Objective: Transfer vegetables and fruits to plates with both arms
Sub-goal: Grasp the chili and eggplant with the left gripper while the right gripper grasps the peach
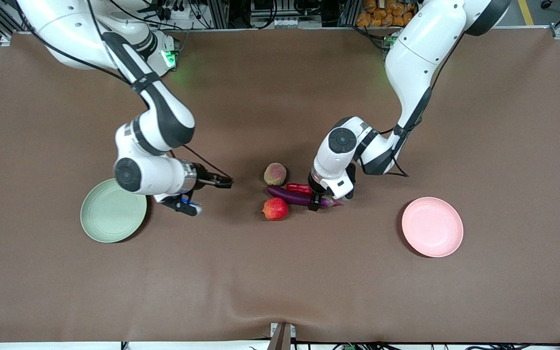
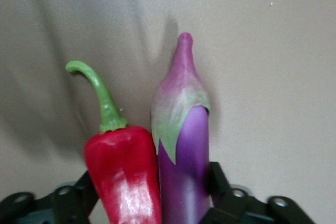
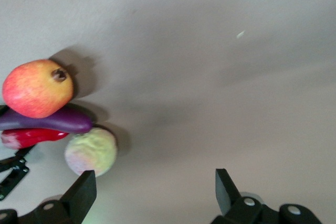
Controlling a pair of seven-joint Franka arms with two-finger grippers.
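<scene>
left gripper (image 1: 320, 200) straddles eggplant (image 1: 292, 195) and chili (image 1: 299, 188) at the stems, fingers not yet clamped, likely to lift both. right gripper (image 1: 218, 183), jaws apart, moves beside green plate (image 1: 110, 214).

A brown cloth (image 1: 280, 272) covers the whole table and lies under both the left gripper (image 1: 317, 201) and the right gripper (image 1: 227, 183). Nearer to the front camera than either gripper, at the table's edge, the cloth rises in a soft wrinkle above a small metal bracket (image 1: 281, 335). Well apart from both grippers, along the table's edge farthest from that camera, stand aluminium frame rails (image 1: 221, 12), black cables (image 1: 280, 9) and a heap of orange things (image 1: 382, 12). A pale speck (image 3: 240, 34) lies on the cloth near the right gripper.
</scene>
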